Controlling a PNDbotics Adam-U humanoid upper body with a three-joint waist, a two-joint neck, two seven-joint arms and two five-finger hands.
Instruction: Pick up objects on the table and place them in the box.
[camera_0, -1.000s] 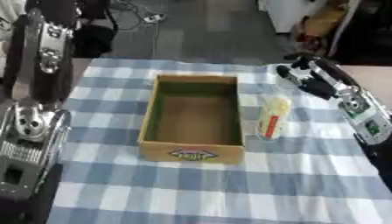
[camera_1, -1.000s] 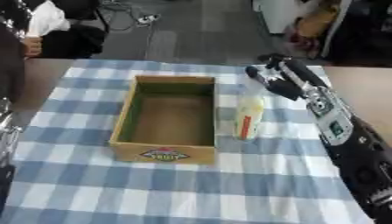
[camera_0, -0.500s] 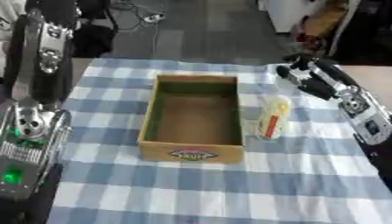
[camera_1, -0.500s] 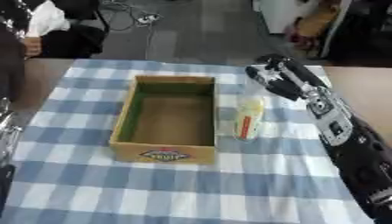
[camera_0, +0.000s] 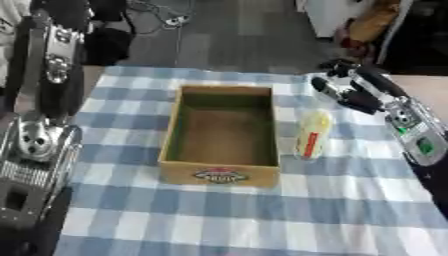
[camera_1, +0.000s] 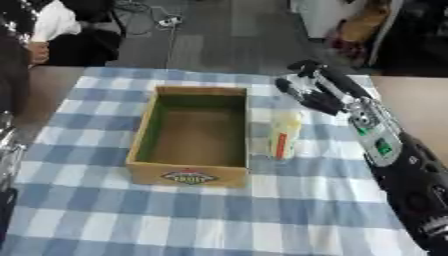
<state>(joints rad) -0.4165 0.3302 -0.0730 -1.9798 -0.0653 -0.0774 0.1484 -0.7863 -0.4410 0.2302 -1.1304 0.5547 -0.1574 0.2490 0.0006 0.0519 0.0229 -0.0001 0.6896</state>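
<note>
An open cardboard box (camera_0: 224, 170) stands in the middle of the checked table, empty inside. Just right of it stands a pale yellow cup (camera_0: 311, 134) with a red label, upright beside the box wall. My right hand (camera_0: 346, 91) hovers above and behind the cup at the table's far right, fingers relaxed and spread, holding nothing. My left arm (camera_0: 48, 75) rises along the left edge; its hand shows near the top of the left eye view.
A blue and white checked cloth (camera_0: 219, 220) covers the table. Beyond the far edge are a dark floor, cables and a person's sleeve (camera_1: 52, 22) at the upper left.
My right hand has drifted slightly towards the cup; the box and cup have not moved.
</note>
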